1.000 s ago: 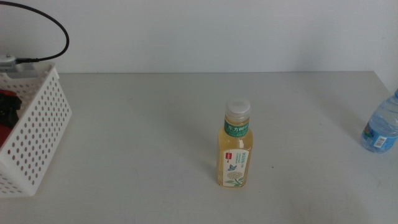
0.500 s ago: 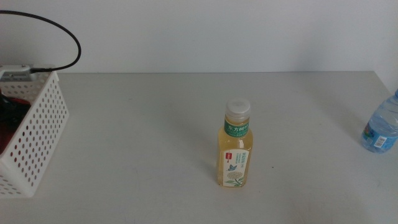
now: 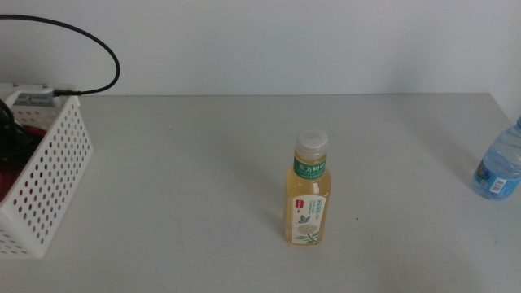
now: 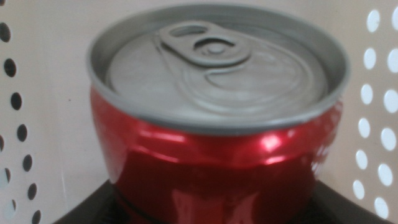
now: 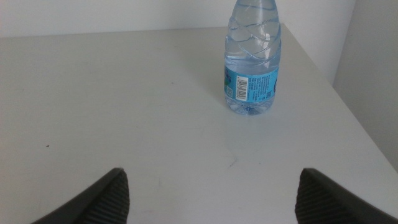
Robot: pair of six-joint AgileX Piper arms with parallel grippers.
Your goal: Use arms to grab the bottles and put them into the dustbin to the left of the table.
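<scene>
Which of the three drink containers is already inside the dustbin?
The red can, between the left gripper's jaws amid the dustbin's perforated walls. The tea bottle and water bottle stand on the table.

Dustbin (image 3: 50,175) sits at the table's (image 3: 195,187) far-left edge, the can (image 4: 214,124) inside it between the perforated walls, the left gripper (image 4: 211,208) in there with it. Tea bottle (image 3: 308,189) stands upright near the table's middle, well apart from the bin. Water bottle (image 3: 501,163) stands at the right edge, ahead of the right gripper (image 5: 208,193).
</scene>
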